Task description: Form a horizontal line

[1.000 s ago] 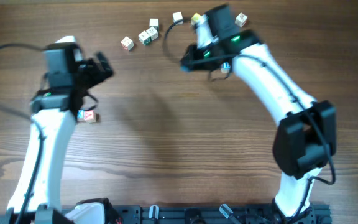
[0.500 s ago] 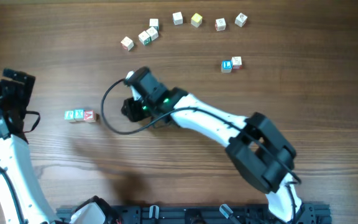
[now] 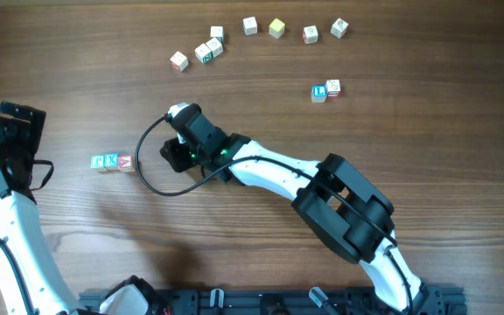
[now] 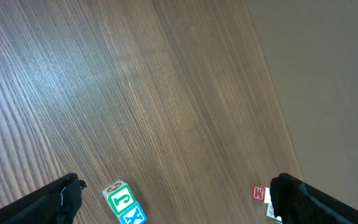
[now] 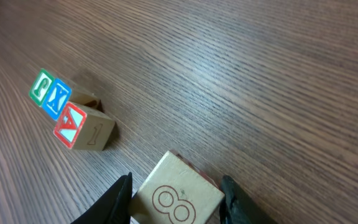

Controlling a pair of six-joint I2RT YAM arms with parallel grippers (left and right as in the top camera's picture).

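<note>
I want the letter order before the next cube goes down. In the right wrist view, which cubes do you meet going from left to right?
green-letter cube → blue X cube → red A cube → cube marked 8, held in the right gripper

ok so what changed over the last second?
The right gripper swung from the far-right cubes across to just right of the three-cube row, carrying a cube marked 8. The left gripper, open, pulled back from the row to the left edge. Row and loose cubes have not moved.
</note>
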